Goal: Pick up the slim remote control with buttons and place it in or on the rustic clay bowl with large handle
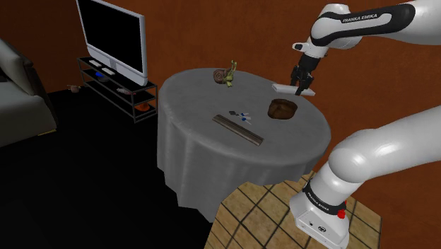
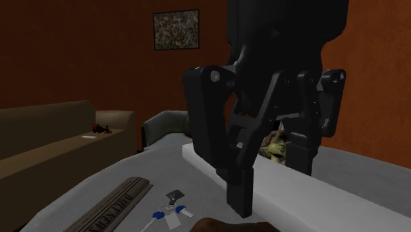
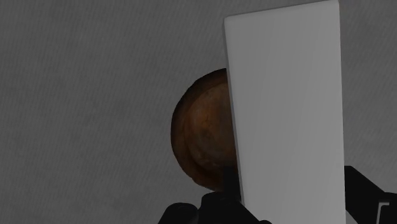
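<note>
Plainly the black gripper (image 1: 302, 85) pinches the plain white slim remote (image 3: 286, 108) across its narrow width, so the long body rides level and clear of the round table (image 1: 198, 99). It hangs in the air, partly over the brown clay bowl (image 1: 281, 109), and I judge it is being carried for the drop. A little more centring looks wise.

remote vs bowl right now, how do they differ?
Colour: the remote is plain white, the bowl mottled brown. Shape: the remote is a long flat slab, the bowl is round. State: the remote is clasped by the fingers, off the table; the bowl sits on it, partly beneath the remote. Shared: both are over the grey-clothed table.
</note>
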Controlling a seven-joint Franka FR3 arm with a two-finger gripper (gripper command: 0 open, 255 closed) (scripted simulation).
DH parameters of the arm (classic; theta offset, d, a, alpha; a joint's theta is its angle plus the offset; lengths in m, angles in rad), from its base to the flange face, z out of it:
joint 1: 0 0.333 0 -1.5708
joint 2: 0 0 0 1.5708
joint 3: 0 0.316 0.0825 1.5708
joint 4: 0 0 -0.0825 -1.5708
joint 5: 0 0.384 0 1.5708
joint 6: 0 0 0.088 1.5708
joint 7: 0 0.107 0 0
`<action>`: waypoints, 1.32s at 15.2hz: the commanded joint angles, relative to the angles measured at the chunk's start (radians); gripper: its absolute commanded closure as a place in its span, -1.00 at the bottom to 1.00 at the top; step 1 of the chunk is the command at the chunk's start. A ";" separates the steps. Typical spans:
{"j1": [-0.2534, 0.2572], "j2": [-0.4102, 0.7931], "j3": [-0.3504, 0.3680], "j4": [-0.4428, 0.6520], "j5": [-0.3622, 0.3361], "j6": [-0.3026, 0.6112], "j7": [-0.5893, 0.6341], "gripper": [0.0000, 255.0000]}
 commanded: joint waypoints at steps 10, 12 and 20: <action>-0.004 0.040 -0.030 -0.118 -0.014 0.158 0.000 1.00; -0.004 0.042 -0.031 -0.122 -0.015 0.165 -0.001 1.00; -0.004 0.043 -0.031 -0.122 -0.015 0.165 -0.001 -1.00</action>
